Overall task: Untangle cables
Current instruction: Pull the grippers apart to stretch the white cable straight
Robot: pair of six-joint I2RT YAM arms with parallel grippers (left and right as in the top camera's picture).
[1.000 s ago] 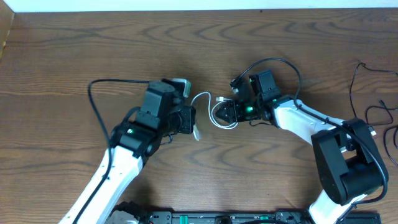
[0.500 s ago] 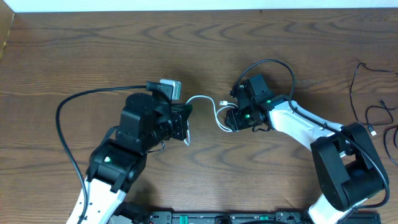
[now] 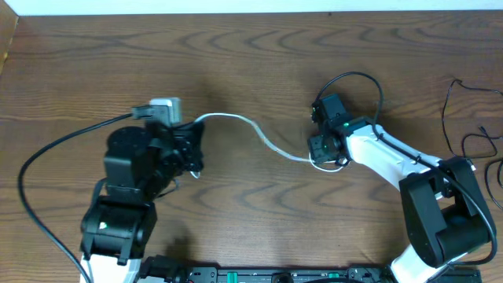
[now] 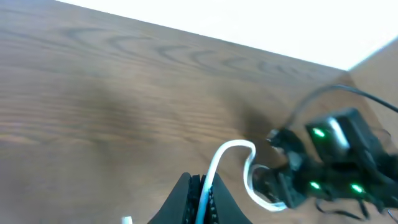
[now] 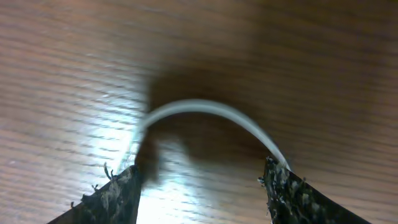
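A white cable [image 3: 251,126] stretches across the middle of the table. My left gripper [image 3: 195,134] is shut on it near its left end. In the left wrist view the cord [image 4: 219,160] passes between the closed gripper [image 4: 202,196] and curls toward the right arm. A short free end [image 4: 126,219] hangs below. The cable's right end forms a small loop [image 3: 333,167] under my right gripper [image 3: 318,149]. In the right wrist view the right gripper [image 5: 199,190] stands wide open and low over the wood. The white cord [image 5: 205,106] arcs just beyond the fingertips [image 5: 106,199], and nothing is pinched.
Thin black cords [image 3: 470,140] lie at the table's right edge. A thick black arm cable [image 3: 346,79] loops above the right wrist, and another [image 3: 47,157] sweeps left of the left arm. Wood table [image 3: 251,55] extends to the back.
The left arm has pulled left with the white cable, drawing its coil out into a long line. The right gripper has opened wider and shifted slightly right.
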